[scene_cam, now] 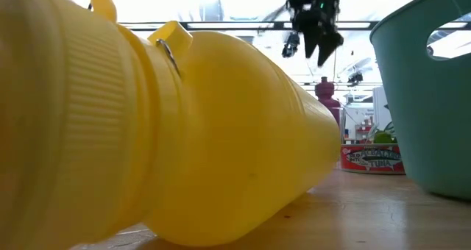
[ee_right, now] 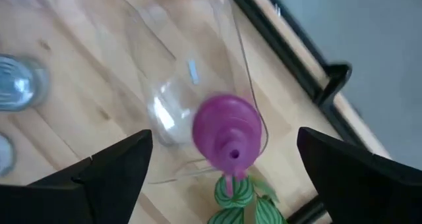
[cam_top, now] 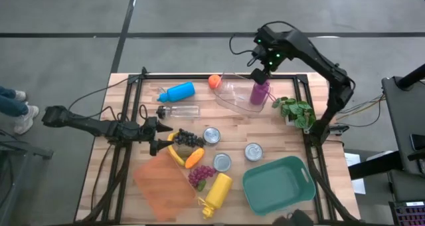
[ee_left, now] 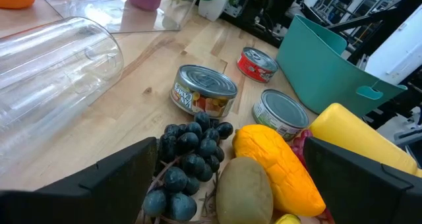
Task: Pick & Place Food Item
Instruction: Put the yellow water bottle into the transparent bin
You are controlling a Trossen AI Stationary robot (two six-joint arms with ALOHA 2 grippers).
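two dark jointed arms, green wrist lights, thin black cables, broad black jaws

Dark grapes touching what looks like mango

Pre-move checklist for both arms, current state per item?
1. Right gripper clear of purple bottle: ok, open above it.
2. Purple bottle upright in clear container: ok.
3. Left gripper open: ok.
4. Left gripper lined up on food: ok, dark grapes, kiwi and mango lie between its fingers.
5. Teal bin free to receive: ok.
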